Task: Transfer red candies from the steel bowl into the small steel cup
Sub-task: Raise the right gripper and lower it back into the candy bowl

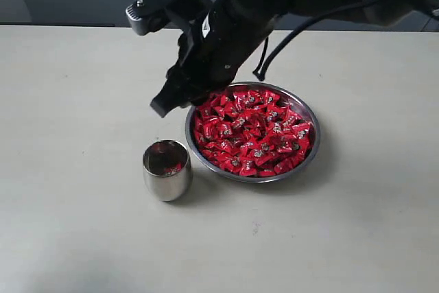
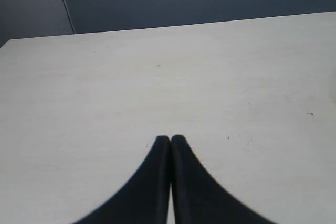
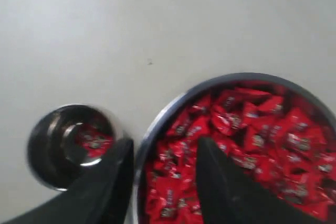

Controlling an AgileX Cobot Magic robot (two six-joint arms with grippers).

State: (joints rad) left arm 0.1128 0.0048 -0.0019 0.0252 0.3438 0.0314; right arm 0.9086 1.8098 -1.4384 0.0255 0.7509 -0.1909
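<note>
The small steel cup (image 1: pixel 167 169) stands upright nearest the front of the table (image 1: pixel 75 238). It is a polished, egg-shaped tumbler, and a little red shows inside it, so at least one wrapped candy lies at its bottom. Just behind it and to its right sits the steel bowl (image 1: pixel 255 179), wide and shallow with a thin bright rim; the two are close but do not touch. The red candies (image 1: pixel 254 132) fill the bowl in a heap, their wrappers shiny, each with a small dark-silver mark.

The right gripper (image 1: pixel 171 99) hangs over the bowl's left rim, on the cup's side. In the right wrist view its two black fingers (image 3: pixel 113 182) stand well apart and straddle the rim: one is outside the bowl toward the cup, the other is above the candies. Nothing is caught between them. The tips touch neither the rim nor the heap.

The left gripper (image 2: pixel 170 140) hovers over bare tabletop with its jaws pressed together, gripping nothing.

There is wide open table to the left of the cup, in front of it and to the right of the bowl. Behind the bowl the surface runs back to the table's far edge, against a dark wall.
</note>
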